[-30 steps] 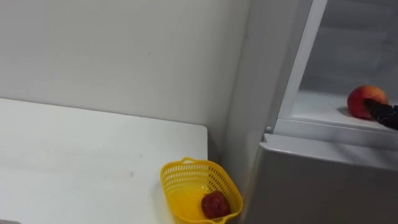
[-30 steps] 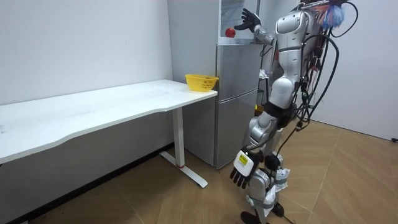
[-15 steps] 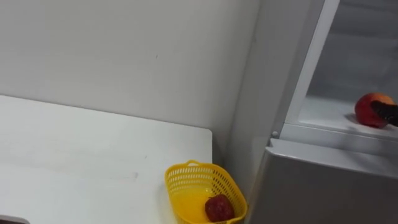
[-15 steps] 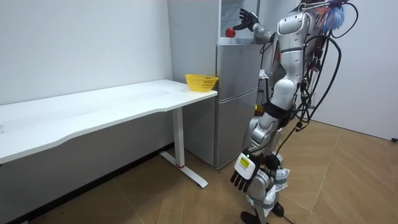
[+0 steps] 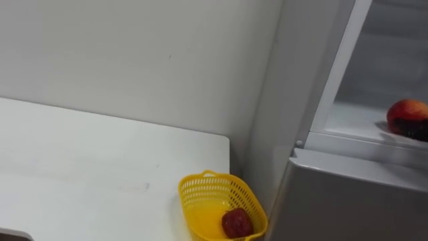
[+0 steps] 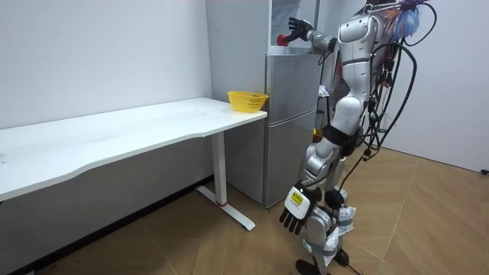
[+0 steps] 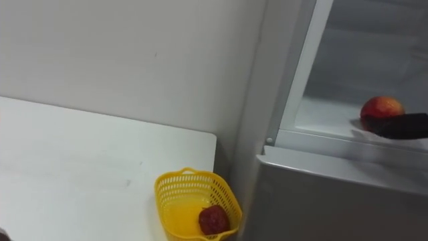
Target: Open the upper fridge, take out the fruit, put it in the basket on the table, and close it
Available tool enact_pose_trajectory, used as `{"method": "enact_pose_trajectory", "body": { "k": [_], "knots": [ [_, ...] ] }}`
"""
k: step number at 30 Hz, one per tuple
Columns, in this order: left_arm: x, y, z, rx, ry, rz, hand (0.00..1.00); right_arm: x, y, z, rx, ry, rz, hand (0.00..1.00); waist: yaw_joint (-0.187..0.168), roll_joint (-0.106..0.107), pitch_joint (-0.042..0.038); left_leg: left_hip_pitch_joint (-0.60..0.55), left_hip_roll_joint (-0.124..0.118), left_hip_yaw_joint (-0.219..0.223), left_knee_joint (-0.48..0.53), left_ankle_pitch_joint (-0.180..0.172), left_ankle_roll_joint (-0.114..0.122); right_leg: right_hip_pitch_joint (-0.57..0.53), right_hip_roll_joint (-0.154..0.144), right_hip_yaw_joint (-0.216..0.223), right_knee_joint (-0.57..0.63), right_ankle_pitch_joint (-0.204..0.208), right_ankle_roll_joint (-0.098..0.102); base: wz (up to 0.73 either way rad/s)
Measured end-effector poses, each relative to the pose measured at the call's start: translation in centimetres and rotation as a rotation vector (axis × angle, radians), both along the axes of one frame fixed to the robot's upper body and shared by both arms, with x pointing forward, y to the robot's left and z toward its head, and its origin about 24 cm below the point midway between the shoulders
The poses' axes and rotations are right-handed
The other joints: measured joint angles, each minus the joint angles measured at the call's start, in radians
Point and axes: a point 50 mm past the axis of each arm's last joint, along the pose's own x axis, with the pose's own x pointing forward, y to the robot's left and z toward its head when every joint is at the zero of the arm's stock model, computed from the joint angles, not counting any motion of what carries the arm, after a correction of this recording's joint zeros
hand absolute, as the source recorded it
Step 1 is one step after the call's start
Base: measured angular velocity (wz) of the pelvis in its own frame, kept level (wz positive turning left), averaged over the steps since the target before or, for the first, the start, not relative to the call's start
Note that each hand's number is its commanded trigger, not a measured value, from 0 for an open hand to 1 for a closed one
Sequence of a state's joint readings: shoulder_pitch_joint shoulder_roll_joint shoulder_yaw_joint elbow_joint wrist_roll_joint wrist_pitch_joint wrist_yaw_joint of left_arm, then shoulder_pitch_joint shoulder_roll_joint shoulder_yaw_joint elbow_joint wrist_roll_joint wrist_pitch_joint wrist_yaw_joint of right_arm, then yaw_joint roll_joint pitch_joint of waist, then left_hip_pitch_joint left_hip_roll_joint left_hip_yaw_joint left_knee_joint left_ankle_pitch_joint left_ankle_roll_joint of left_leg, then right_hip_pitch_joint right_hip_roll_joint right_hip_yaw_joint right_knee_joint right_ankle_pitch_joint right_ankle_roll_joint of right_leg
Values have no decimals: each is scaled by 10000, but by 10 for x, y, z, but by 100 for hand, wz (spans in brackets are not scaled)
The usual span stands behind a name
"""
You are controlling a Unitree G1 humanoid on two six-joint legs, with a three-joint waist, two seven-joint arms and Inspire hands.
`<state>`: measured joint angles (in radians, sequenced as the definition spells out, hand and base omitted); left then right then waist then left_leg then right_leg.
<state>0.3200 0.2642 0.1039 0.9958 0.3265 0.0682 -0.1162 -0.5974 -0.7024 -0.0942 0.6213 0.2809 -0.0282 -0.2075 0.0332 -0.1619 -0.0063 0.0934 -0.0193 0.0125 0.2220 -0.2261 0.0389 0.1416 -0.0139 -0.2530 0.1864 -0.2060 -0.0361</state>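
Your right hand [image 7: 405, 126] has closed in on the red fruit [image 7: 380, 107], which sits on the upper fridge shelf [image 7: 328, 115]. They touch, but you cannot tell if it grips. Your left hand [image 6: 296, 208] hangs spread and relaxed. Next, secure the grasp and lift the fruit out.

Readable text, numbers, signs: none.
Sole printed item: a small pale tag [image 6: 295, 200] on the back of the left hand [image 6: 299, 212], just above its hanging fingers [image 6: 288, 224]; its dark marks are too small to make out.
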Motion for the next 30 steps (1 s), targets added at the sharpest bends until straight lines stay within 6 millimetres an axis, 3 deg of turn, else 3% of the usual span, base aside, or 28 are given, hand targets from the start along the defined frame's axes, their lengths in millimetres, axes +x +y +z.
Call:
{"method": "enact_pose_trajectory", "body": {
  "k": [19, 23, 30],
  "knots": [
    [-6, 1, 2, 166, 223, 107, 0, 4, -2, -13, 810, 624, 31, 0, 62, 172, -59, -110, -21, -161, 18, 9, -10, -42, -12, -100, 60, 2, -3, 2],
    [-11, 1, 1, 128, 383, 86, 0, 3, -5, -18, 746, 971, 30, 0, 110, 180, -25, -11, -25, -188, 14, 9, -10, 63, -26, -212, 59, 2, -2, 1],
    [-10, 3, 3, 94, 399, 17, 0, 1, -12, -23, 519, 1644, 234, 0, 237, -2, 47, -17, -48, -257, 137, 7, -14, 171, -28, -232, -10, 1, -3, 3]
  ]
}}
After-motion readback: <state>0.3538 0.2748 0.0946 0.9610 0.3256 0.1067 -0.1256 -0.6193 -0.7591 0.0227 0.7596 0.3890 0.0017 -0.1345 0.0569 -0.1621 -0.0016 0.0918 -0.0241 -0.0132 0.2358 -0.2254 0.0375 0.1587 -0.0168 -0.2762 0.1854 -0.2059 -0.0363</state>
